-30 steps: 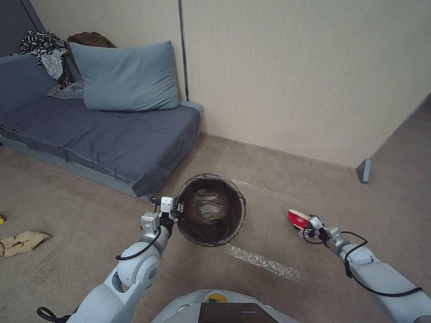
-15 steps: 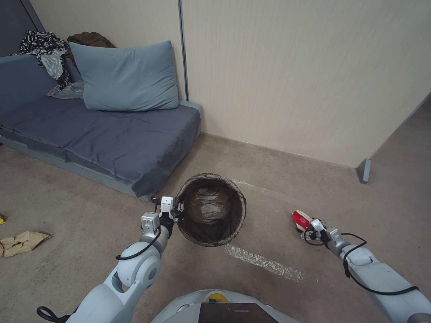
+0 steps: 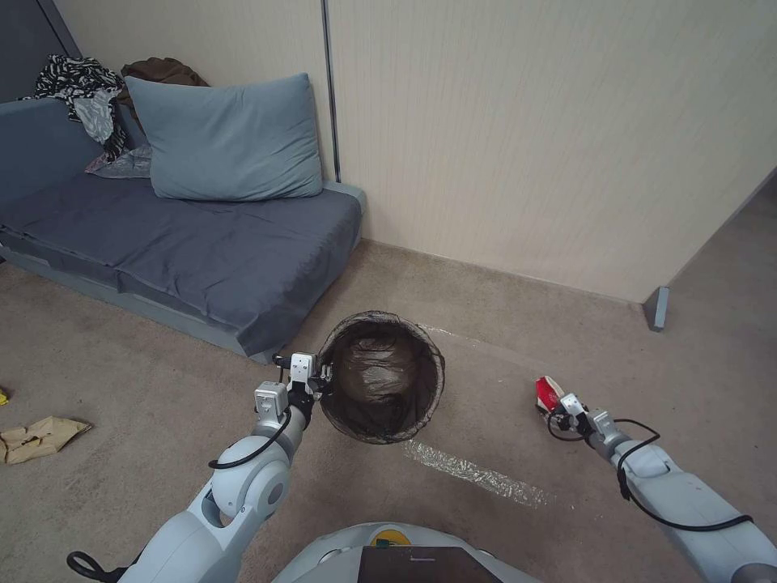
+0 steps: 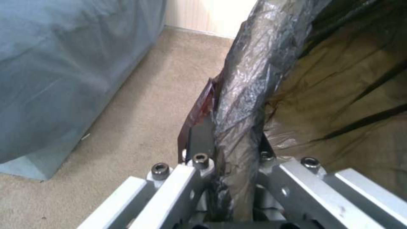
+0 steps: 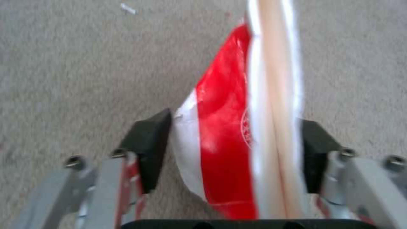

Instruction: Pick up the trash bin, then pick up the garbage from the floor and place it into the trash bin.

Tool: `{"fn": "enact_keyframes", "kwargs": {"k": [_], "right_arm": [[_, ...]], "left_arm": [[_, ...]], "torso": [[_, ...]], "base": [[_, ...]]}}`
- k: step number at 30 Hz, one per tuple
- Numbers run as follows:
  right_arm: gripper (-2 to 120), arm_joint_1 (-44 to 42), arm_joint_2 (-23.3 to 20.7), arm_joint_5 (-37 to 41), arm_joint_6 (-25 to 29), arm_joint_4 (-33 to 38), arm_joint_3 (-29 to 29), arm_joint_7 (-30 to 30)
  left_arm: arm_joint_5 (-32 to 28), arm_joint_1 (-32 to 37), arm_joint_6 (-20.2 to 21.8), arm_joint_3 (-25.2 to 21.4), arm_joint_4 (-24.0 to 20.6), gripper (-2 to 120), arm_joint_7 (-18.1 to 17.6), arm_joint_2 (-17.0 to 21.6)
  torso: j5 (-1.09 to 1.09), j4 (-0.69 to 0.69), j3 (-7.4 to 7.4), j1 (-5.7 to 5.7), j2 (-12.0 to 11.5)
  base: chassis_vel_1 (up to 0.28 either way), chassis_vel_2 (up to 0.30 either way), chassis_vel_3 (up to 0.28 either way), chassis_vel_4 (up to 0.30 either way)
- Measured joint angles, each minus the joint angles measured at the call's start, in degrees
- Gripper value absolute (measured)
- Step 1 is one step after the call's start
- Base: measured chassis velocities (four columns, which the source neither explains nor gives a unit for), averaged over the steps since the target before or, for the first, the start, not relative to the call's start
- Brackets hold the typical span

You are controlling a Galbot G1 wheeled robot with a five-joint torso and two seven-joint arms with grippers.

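Looking down from the head view, the left gripper (image 3: 312,380) clamps the left rim of the trash bin (image 3: 380,376), held just off the sofa's (image 3: 202,251) corner; well right of the bin, the right gripper (image 3: 558,405) closes on the crushed red-and-white paper cup (image 3: 548,393) on the carpet (image 3: 486,372). From the left wrist, the fingers (image 4: 201,140) bite the liner-wrapped rim (image 4: 241,105), slippery film over stiff plastic, so grip there looks sound. From the right wrist, the pads (image 5: 148,143) close in on the flattened cup (image 5: 237,127): light, soft, easily torn. The cup's far end is cut off.
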Motion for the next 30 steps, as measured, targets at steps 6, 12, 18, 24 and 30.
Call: {"fn": "enact_keyframes", "kwargs": {"k": [6,12,18,24,30], "right_arm": [[34,0.10,0.03,0.00,0.06,0.26,0.15,0.21],[16,0.03,-0.02,0.77,0.08,1.38,0.38,0.56],[0,-0.90,-0.42,1.77,0.03,3.46,1.21,1.19],[0,-2.63,-1.25,3.06,-0.49,6.31,2.83,2.16],[0,-5.59,-2.05,6.66,-1.37,12.51,7.76,4.83]], "left_arm": [[0.04,-0.06,-0.02,0.19,0.02,3,-0.03,-0.07],[0.04,-0.15,-0.06,0.18,0.03,3,-0.06,0.03],[-0.09,-0.54,-0.08,0.30,0.03,3,-0.07,0.14],[-0.39,-0.93,-0.08,0.46,-0.02,3,-0.08,0.48],[-0.88,-1.29,-0.07,1.02,0.08,3,-0.18,0.64]], "torso": [[0.00,0.00,0.00,0.00,0.00],[0.00,0.00,0.00,0.00,0.00],[0.00,0.01,0.00,0.00,0.00],[0.00,0.00,0.00,0.00,0.00],[0.01,-0.01,0.00,0.00,0.00]], "base": [[0.000,0.000,0.000,0.000],[0.000,0.000,0.000,0.000],[0.000,0.000,0.000,0.000],[0.000,0.000,0.000,0.000],[0.000,0.000,0.000,0.000]]}}
